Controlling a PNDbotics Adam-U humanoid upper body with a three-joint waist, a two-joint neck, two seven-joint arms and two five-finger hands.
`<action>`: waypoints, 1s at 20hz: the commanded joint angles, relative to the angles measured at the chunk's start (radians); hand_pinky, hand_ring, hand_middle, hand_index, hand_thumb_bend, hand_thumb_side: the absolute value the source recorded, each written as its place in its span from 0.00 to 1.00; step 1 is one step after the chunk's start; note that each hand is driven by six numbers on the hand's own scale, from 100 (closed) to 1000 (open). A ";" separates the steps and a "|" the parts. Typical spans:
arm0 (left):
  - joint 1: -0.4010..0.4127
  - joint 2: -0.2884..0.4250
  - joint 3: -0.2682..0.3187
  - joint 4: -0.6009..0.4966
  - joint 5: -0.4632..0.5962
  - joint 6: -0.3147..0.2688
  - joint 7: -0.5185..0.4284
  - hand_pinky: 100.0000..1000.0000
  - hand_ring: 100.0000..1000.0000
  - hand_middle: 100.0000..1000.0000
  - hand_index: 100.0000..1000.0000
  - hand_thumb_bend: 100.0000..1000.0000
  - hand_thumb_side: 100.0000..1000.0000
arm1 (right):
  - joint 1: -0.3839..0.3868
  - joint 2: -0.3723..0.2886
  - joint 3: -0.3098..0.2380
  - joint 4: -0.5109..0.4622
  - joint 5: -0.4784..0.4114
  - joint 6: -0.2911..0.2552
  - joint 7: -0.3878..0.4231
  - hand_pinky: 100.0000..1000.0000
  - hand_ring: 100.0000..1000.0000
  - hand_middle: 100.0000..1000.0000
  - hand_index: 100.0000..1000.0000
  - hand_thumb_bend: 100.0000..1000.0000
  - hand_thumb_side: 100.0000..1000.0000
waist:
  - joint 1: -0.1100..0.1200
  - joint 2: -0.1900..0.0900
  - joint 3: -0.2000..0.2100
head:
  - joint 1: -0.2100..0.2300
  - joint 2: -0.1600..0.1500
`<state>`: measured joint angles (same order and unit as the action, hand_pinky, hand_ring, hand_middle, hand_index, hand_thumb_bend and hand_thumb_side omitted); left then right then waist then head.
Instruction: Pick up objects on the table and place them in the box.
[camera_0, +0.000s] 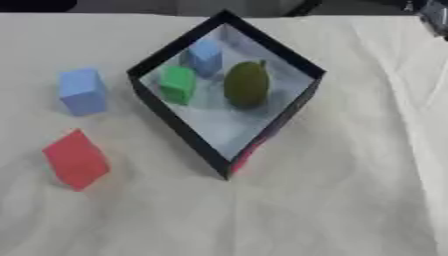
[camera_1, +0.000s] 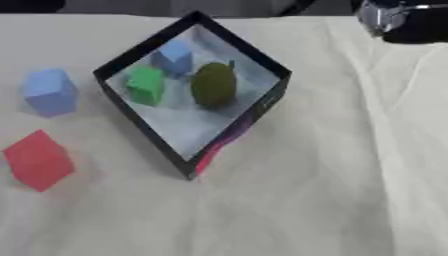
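2 blocks remain outside the box (camera_0: 166, 117): a blue cube (camera_0: 83, 91) at its 9 o'clock, a red block (camera_0: 76, 159) at 8. Both look light, rigid; opposite flat faces suit pinching. Right arm (camera_1: 404, 21) shows at 2 o'clock; hand state cannot be told.

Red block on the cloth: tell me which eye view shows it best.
The left eye view: the red block lies whole, well inside the picture, left of the box. In the right eye view it sits close to the left edge, complete but barely clear of the border.
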<state>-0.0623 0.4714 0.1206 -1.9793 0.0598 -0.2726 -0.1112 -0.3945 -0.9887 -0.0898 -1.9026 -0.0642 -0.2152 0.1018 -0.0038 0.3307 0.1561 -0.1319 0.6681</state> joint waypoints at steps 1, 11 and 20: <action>0.005 0.102 0.006 -0.021 -0.035 -0.008 -0.007 0.93 0.86 0.84 0.83 0.00 0.56 | 0.036 0.021 -0.066 -0.045 -0.028 0.021 -0.034 0.90 0.77 0.72 0.85 0.00 0.35 | 0.019 -0.035 -0.004 | 0.016 0.001; 0.116 0.419 -0.007 -0.021 -0.199 -0.140 -0.036 0.89 0.86 0.82 0.87 0.00 0.48 | 0.159 0.138 -0.142 -0.097 -0.050 0.067 -0.071 0.90 0.75 0.70 0.84 0.00 0.44 | 0.031 -0.036 -0.014 | 0.036 0.004; 0.078 0.607 -0.048 -0.021 -0.284 -0.149 -0.147 0.89 0.87 0.83 0.90 0.00 0.59 | 0.155 0.167 -0.150 -0.097 -0.057 0.079 -0.053 0.90 0.74 0.70 0.83 0.00 0.44 | 0.034 -0.040 -0.027 | 0.039 0.004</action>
<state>0.0240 1.0187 0.0729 -1.9853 -0.2133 -0.4332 -0.2437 -0.2291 -0.8017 -0.2254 -1.9770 -0.1179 -0.1374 0.0461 0.0163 0.3298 0.1285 -0.0963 0.6755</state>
